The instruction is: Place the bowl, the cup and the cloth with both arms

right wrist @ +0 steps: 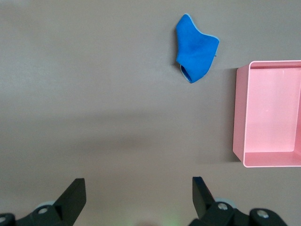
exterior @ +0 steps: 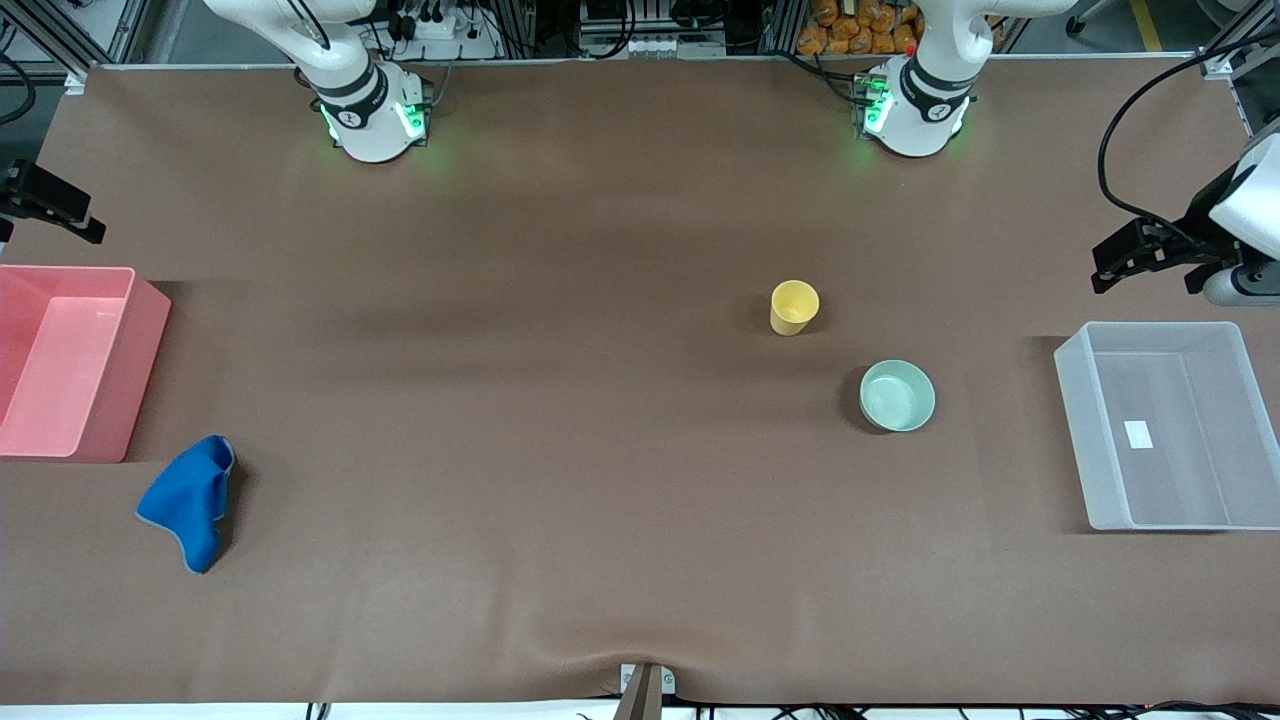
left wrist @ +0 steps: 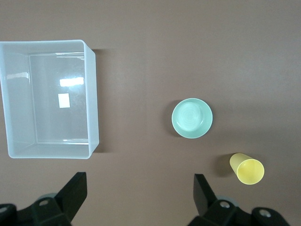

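Starting nearest my front camera, I see the cloth crumpled beside the pink bin, then the bowl near the clear bin, then the cup upright. Left gripper and right gripper wait high, jaws spread wide, holding nothing.

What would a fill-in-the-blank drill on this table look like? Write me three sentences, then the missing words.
1. The cloth lies on the table beside the ____ bin.
2. The bowl is ____ to the front camera than the cup.
3. The clear bin holds ____ of the three task things.

Missing words: pink; nearer; none
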Available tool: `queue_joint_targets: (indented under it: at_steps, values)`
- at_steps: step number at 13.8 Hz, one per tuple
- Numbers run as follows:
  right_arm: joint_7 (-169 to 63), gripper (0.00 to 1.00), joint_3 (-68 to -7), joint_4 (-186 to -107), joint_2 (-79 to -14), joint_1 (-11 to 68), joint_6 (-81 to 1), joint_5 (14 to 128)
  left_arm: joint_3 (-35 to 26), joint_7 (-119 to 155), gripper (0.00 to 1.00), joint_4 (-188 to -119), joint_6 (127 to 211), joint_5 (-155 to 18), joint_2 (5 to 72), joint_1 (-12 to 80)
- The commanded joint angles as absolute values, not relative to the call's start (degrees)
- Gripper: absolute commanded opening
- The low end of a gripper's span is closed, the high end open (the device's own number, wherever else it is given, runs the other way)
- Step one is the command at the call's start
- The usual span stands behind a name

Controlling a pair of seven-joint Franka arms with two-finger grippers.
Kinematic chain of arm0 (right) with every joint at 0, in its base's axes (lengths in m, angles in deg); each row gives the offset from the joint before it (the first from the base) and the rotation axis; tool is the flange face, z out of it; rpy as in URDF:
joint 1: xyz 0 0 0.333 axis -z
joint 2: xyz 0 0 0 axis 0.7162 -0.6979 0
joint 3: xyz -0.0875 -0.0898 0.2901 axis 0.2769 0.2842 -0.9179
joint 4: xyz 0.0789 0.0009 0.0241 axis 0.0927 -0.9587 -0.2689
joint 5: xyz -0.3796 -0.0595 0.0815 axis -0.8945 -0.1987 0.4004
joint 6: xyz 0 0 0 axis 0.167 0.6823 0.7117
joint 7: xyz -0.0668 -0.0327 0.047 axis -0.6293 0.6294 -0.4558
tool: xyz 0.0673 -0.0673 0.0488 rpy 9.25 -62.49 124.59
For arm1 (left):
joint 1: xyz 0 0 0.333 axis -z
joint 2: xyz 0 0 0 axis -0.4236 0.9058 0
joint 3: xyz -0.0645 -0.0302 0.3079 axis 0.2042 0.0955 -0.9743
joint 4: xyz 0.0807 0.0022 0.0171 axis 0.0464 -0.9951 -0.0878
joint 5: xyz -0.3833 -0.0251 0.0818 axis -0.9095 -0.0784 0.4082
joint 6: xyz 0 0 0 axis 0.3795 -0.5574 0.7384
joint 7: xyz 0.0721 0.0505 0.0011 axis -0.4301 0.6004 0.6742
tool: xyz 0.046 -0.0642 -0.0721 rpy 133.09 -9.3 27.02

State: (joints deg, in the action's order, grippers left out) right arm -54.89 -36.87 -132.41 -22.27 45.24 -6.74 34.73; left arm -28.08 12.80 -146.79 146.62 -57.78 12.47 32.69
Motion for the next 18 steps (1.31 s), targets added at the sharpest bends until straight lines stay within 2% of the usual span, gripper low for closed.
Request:
queue_joint_targets:
  at_steps: [1, 9, 15, 18]
  values:
    - [-55.86, 1.00, -36.42, -131.74, -22.50, 44.16, -6.36, 33.90, -28.73, 12.16, 1.00, -146.24, 145.78, -59.24, 12.06, 33.15]
    - [-55.86, 1.00, -36.42, -131.74, -22.50, 43.90, -6.36, 33.90, -28.73, 12.07, 1.00, -146.94, 146.30, -59.33, 14.43, 32.72]
    - [-55.86, 1.00, -36.42, -131.74, -22.50, 43.90, -6.44, 33.90, -28.64, 11.55, 1.00, -146.94, 152.36, -60.65, 23.82, 28.58]
    - [-55.86, 1.00, -36.42, -131.74, -22.50, 43.90, -6.44, 33.90, -28.46, 11.28, 1.00, -147.82, 159.03, -62.39, 30.24, 28.58]
